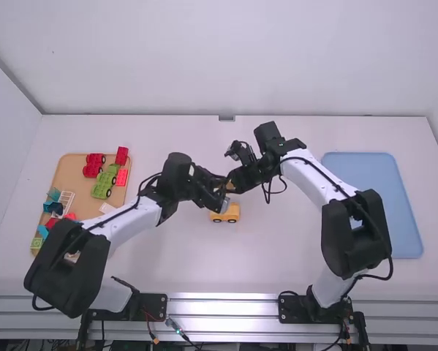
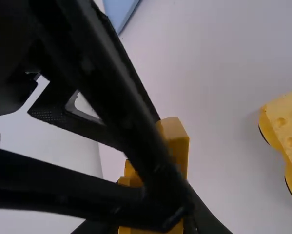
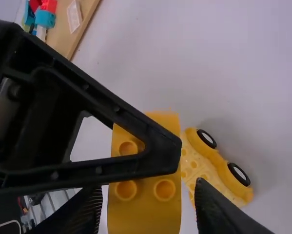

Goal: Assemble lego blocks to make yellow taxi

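Observation:
In the high view my left gripper [image 1: 220,193] and right gripper [image 1: 233,186] meet at a yellow block [image 1: 230,187], held above the table. My left gripper [image 2: 153,225] is shut on this block [image 2: 176,139] in the left wrist view, where the other gripper's black finger crosses it. In the right wrist view my right gripper [image 3: 148,207] stands open around the studded block [image 3: 145,209], a narrow gap on each side; the left gripper's finger partly hides the block. The yellow wheeled car base [image 1: 226,213] rests on the table below, studs up [image 3: 209,168].
At the left lies a wooden tray [image 1: 71,165] with red, green, blue and white pieces, including red and green wheeled ones. A blue tray [image 1: 379,197] lies at the right. Both forearms come together over the table's middle, close above the car base.

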Controlling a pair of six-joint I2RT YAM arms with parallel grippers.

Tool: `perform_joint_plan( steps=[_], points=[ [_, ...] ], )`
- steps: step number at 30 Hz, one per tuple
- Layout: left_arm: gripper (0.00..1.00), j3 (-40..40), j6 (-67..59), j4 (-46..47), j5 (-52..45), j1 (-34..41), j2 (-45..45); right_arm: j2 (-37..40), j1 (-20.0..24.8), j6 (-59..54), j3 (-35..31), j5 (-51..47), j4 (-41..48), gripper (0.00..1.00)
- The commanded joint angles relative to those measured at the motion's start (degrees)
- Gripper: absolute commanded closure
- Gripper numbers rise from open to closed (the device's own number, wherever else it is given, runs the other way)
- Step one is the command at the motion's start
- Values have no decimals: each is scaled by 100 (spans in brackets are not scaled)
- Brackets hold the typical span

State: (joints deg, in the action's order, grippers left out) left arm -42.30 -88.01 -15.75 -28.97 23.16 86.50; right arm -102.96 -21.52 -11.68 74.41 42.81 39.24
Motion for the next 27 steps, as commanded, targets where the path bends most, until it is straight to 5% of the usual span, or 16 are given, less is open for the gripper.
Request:
perform_joint_plan(
  steps=[1,9,25,26,27],
  points=[
    [98,59,-55,-17,-208,11,63,-57,13,55,142,-4,26,54],
    [97,59,-35,-127,-166,11,74,-57,13,52,142,-7,28,63],
    [72,59,-35,-151,-168,9,74,-57,13,55,142,-7,24,74],
    [67,59,-33,-149,-168,11,74,-57,13,55,142,-9,24,73],
    [9,59,-7,-146,-168,11,74,-57,13,61,142,-92,24,75]
  ],
)
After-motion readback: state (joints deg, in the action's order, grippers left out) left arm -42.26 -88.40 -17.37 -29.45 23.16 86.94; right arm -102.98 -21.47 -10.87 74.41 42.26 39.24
